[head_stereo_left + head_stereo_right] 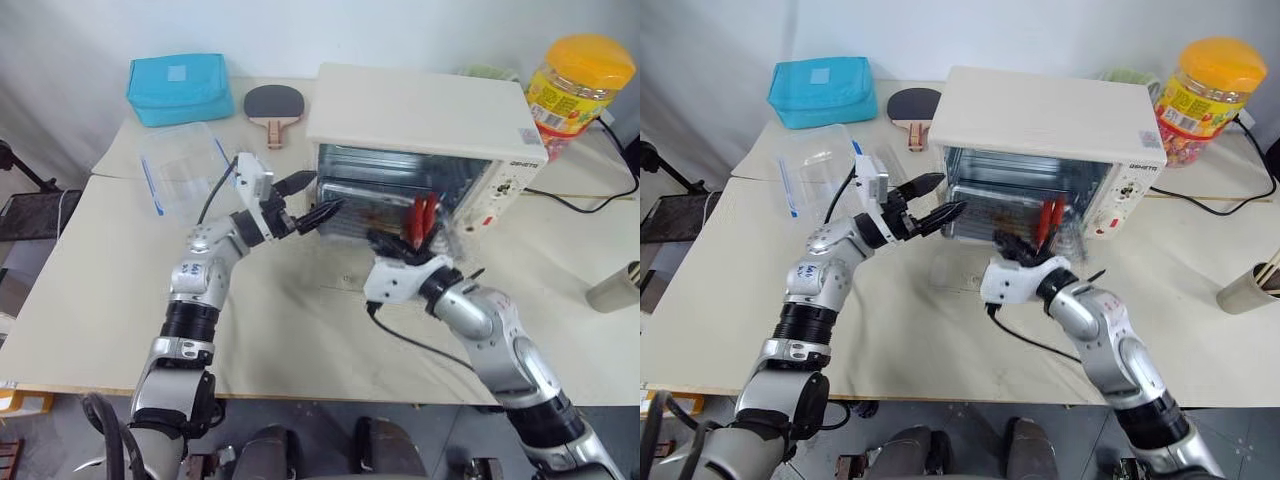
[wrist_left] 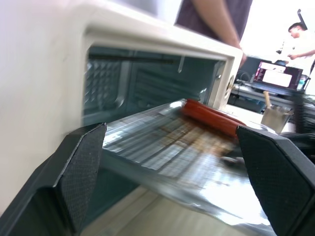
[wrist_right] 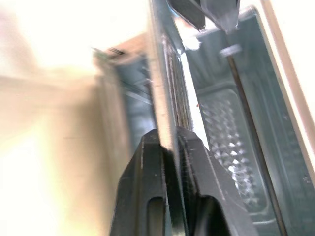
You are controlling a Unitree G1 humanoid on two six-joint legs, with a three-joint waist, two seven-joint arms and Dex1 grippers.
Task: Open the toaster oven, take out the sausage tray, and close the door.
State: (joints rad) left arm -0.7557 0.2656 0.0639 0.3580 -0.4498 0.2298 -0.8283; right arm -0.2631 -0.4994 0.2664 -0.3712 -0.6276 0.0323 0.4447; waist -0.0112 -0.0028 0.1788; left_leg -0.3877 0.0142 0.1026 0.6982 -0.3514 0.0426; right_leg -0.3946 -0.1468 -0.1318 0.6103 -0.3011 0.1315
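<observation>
Clamped on the near edge of the sausage tray (image 1: 385,215), our right end effector (image 1: 392,247) sits at the middle of the left eye view, just below the mouth of the toaster oven (image 1: 425,140); the tray is partly drawn out, its two red sausages at its right end. Our left end effector (image 1: 305,200) hangs wide apart and empty at the oven's left front corner, left of centre. The door lies folded down on the bench (image 1: 90,300), too faint to outline.

From the left wrist view, the tray crosses the middle of the frame between both spread fingers (image 2: 81,177), touching neither.

From the right wrist view, the two fingers (image 3: 150,182) pinch the thin tray rim at lower centre.

We judge the one-sided pinch risky: the tray could tilt, rolling the sausages off.
</observation>
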